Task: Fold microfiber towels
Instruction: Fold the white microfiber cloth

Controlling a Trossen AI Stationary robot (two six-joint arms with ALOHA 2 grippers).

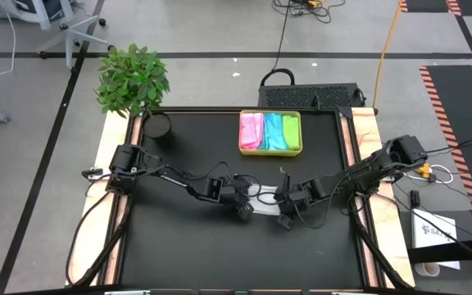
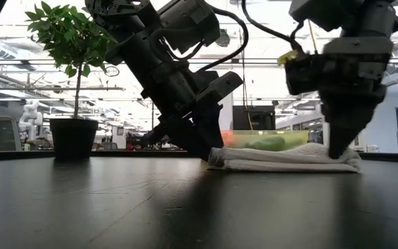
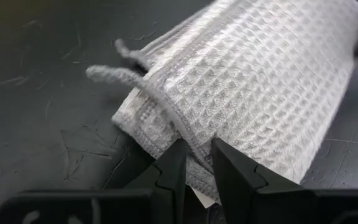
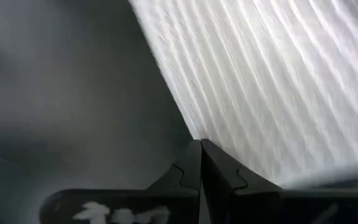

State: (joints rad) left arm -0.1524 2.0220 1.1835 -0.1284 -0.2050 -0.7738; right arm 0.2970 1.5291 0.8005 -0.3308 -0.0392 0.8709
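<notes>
1. The tabletop (image 1: 179, 246) is a black mat filling the middle of the high view. Both arms reach in from its sides and meet just below frame centre.
2. The yellow-green tray (image 1: 296, 149) sits at upper centre of the high view. It holds a pink towel (image 1: 251, 131), a light blue towel (image 1: 272, 131) and a lime green towel (image 1: 290, 129) side by side, well apart from the grippers.
3. The white towel (image 2: 282, 158) lies on the tabletop as a low folded bundle. Its long axis runs left to right across the low view, right of centre.
4. The left gripper (image 3: 196, 163) is at the bundle's left end in the low view. Its jaws are narrowed onto the hem of the white towel, pinching a fold of edge.
5. The right gripper (image 4: 200, 155) is at the opposite end. Its jaws are fully together with the tip at the cloth's edge, and nothing shows between them, so it appears to press rather than hold.
6. My reading: the next fold turns on the left end being carried along that axis towards the right gripper, since only the left has the cloth.
7. Hard to make out: how many layers the bundle has, and, in the high view, most of the white towel under the two wrists.
</notes>
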